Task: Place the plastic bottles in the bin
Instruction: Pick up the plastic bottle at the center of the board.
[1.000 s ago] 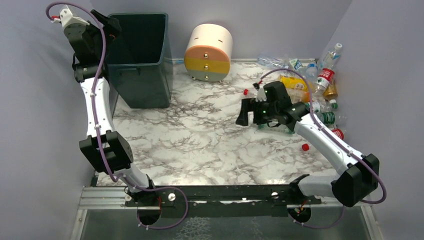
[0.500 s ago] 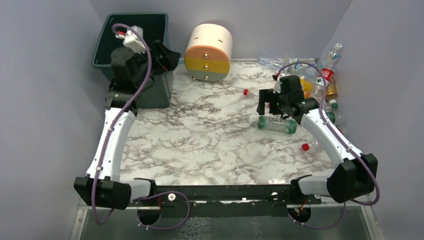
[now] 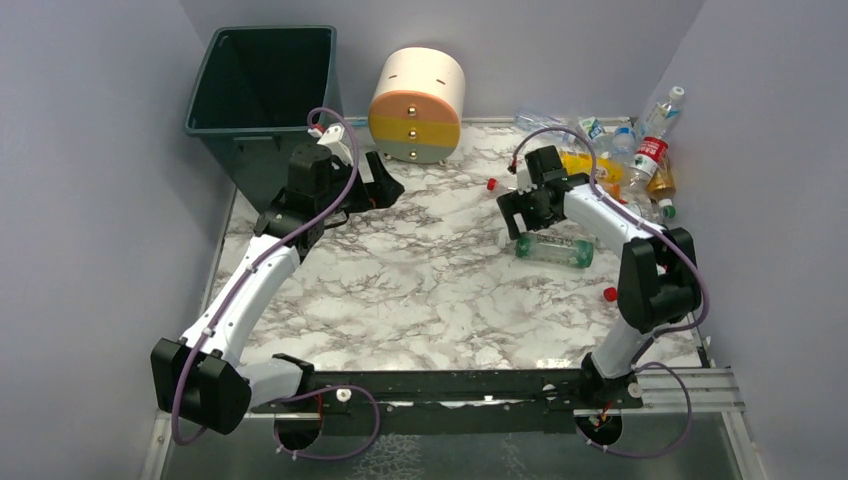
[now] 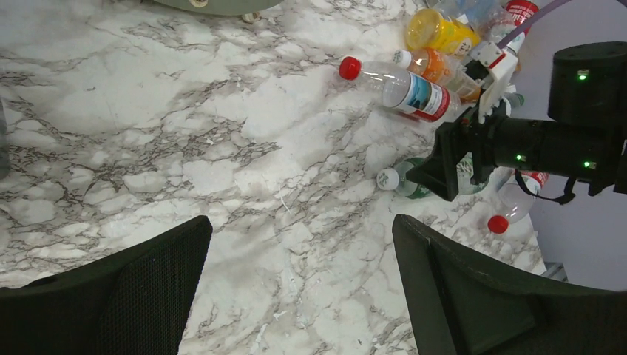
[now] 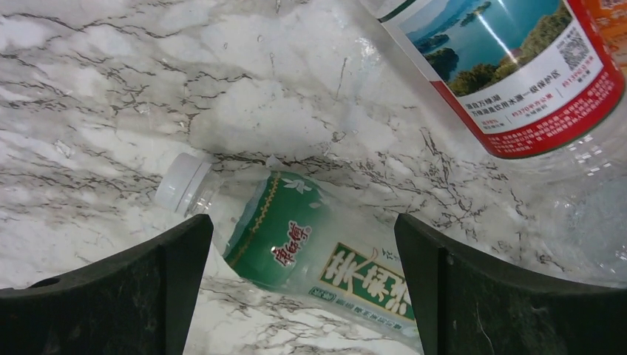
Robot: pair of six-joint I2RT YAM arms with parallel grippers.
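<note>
Enclosing marbled tabletop (image 3: pixel 430 290): plain lilac walls (image 3: pixel 90 200)

Round cream-yellow-grey drawer unit (image 3: pixel 417 105) on white-grey marble table (image 3: pixel 400 290).

- One drawer unit (image 3: pixel 417 105).
- One bin (image 3: pixel 262 90), left of the drawer unit.
- Two arms: left arm (image 3: pixel 250 285) and right arm (image 3: pixel 600 212), both nearer than the unit.
- Bottles (image 3: pixel 650 155): one green-labelled bottle (image 3: pixel 555 250) lies alone, right of the unit. The heap farther right holds at least eight, too tangled to count exactly.
</note>
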